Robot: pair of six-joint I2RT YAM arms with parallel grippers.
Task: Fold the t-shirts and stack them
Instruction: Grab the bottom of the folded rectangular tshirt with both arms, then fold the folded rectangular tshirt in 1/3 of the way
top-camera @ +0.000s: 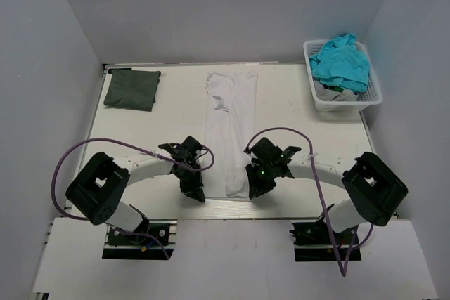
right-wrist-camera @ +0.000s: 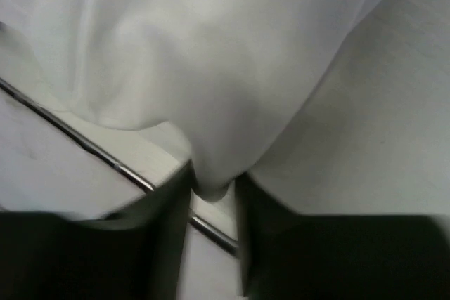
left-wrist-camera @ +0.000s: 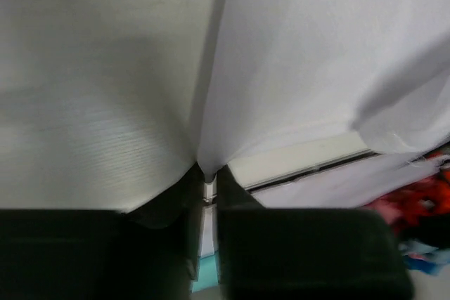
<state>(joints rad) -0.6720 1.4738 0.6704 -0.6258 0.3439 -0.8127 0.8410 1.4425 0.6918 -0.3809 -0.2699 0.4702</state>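
A white t-shirt [top-camera: 230, 124] lies as a long narrow strip down the middle of the table, collar end far, hem end near. My left gripper [top-camera: 199, 193] is shut on the hem's near left corner; the left wrist view shows the cloth [left-wrist-camera: 302, 61] pinched between the dark fingers [left-wrist-camera: 169, 201]. My right gripper [top-camera: 253, 189] is shut on the near right corner; the right wrist view shows a fold of white cloth [right-wrist-camera: 211, 75] held between its fingers [right-wrist-camera: 267, 201]. A folded dark grey-green t-shirt [top-camera: 131, 88] lies at the far left. Teal t-shirts [top-camera: 342, 62] are piled in the basket.
A white plastic lattice basket [top-camera: 371, 93] stands at the far right corner. The table's near edge with a metal strip [right-wrist-camera: 105, 156] runs just under both grippers. Grey walls close in the table on three sides.
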